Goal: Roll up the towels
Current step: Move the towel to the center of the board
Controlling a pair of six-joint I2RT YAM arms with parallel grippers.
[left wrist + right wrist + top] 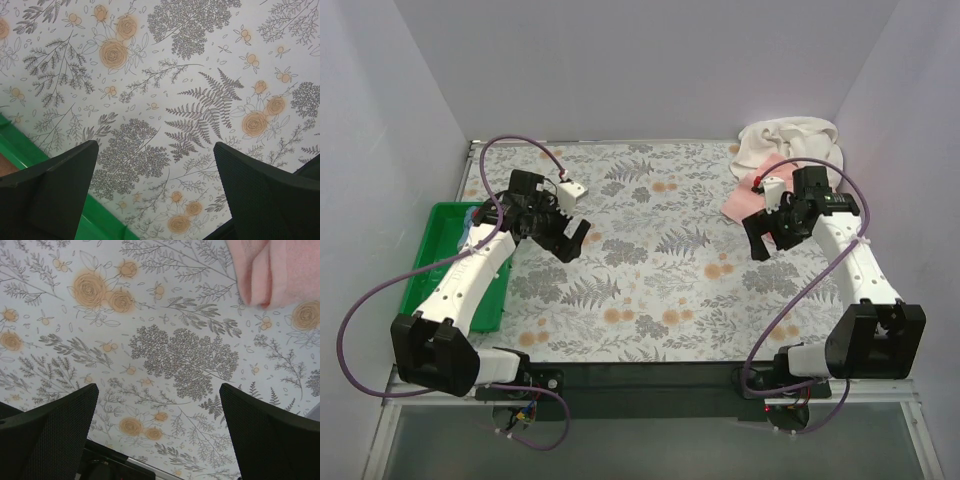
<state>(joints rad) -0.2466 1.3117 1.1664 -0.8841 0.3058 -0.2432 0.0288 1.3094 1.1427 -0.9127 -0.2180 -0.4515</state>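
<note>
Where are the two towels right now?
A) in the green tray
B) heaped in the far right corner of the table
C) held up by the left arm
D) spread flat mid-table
B: the cream-white towel and the pink towel lie bunched together at the far right corner of the table.

On my left a green tray sits at the edge of the tabletop, which is printed with grey ferns and orange roses.
</note>
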